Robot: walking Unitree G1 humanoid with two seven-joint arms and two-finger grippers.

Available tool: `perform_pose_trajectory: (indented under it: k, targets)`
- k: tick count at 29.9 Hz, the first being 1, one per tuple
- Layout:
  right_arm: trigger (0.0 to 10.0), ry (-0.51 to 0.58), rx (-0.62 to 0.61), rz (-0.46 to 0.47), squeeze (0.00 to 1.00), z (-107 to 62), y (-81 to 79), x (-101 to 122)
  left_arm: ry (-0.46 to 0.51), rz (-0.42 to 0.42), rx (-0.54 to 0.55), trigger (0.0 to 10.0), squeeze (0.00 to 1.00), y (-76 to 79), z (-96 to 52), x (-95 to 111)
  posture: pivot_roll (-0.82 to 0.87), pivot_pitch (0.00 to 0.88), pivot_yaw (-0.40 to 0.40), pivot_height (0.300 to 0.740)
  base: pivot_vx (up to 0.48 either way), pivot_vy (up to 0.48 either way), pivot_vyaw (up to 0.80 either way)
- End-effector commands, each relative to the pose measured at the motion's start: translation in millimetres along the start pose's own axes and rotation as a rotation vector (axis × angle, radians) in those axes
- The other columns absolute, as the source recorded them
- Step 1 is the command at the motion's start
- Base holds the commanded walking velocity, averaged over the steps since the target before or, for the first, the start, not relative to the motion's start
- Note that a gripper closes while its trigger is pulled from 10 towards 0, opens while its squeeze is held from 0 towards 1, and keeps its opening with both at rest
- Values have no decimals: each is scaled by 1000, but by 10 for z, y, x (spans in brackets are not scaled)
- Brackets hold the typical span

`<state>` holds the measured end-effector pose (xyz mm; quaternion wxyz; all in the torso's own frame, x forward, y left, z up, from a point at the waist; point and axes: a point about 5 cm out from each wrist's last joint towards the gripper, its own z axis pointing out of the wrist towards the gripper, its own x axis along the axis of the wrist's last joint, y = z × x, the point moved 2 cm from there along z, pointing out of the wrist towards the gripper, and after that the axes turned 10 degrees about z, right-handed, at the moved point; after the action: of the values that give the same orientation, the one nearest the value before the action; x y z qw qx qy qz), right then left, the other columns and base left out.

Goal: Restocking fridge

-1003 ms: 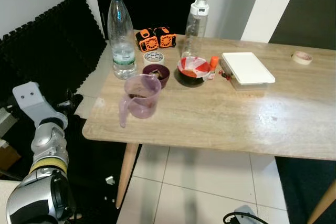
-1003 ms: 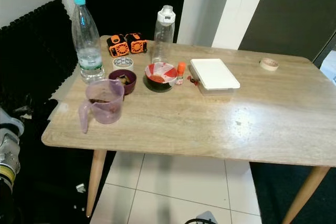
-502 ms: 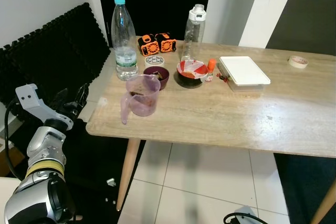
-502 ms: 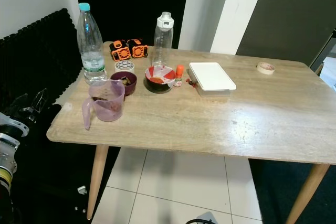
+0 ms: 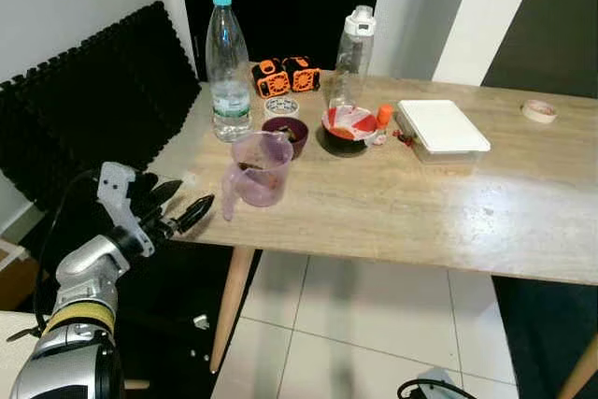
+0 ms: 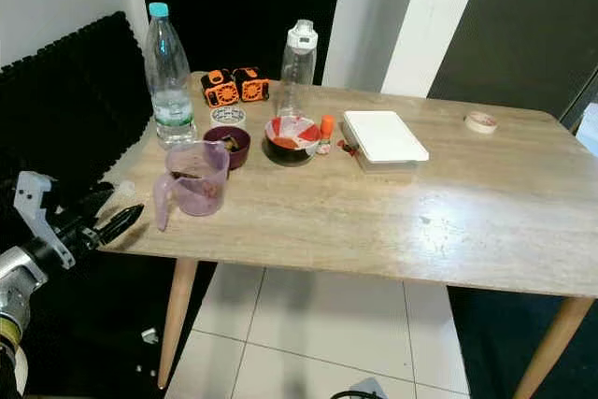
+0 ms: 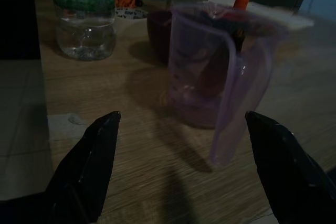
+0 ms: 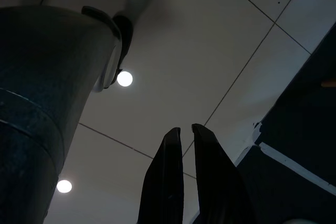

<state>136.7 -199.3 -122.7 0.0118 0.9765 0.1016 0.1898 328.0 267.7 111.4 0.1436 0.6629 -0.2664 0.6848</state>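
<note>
A purple measuring jug [image 5: 257, 168] stands near the wooden table's [image 5: 448, 212] front left corner, handle toward me. Behind it are a maroon bowl [image 5: 285, 131], a tall water bottle [image 5: 227, 67] with a teal cap, and a clear bottle [image 5: 353, 51] with a white cap. A black bowl holding a red and white wrapper [image 5: 346, 126] and a white lidded box [image 5: 441, 126] sit mid-table. My left gripper [image 5: 192, 195] is open, level with the table corner, short of the jug [image 7: 220, 93]. My right gripper [image 8: 185, 128] hangs shut over floor tiles.
A tape roll [image 5: 280, 106] and two orange and black gadgets [image 5: 288, 74] lie behind the bowls. A small orange-capped bottle [image 5: 381, 119] stands by the box. Another tape roll [image 5: 539, 111] sits far right. Black foam panels [image 5: 84, 91] line the left wall.
My left arm has swung its gripper round from beside the foam panels to the table's front left corner, pointing at the jug. The table's things are unmoved.
</note>
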Motion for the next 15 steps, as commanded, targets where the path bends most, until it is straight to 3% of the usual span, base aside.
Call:
perform_pose_trajectory:
  k: [1, 7, 15]
  targets:
    - [10000, 1, -6, 3, 0, -3, 21, 1, -11, 40, -34, 10000, 0, 108, 85, -22, 96, 0, -63, 740, 0, 0, 0]
    - [10000, 1, -5, 2, 0, -3, 21, 1, -32, 61, -49, 10000, 0, 160, 118, -52, 96, 0, -63, 740, 0, 0, 0]
    - [10000, 1, -1, 7, 0, -1, 13, 9, -62, 105, -51, 10000, 0, 327, 282, -122, 99, 0, -63, 740, 0, 0, 0]
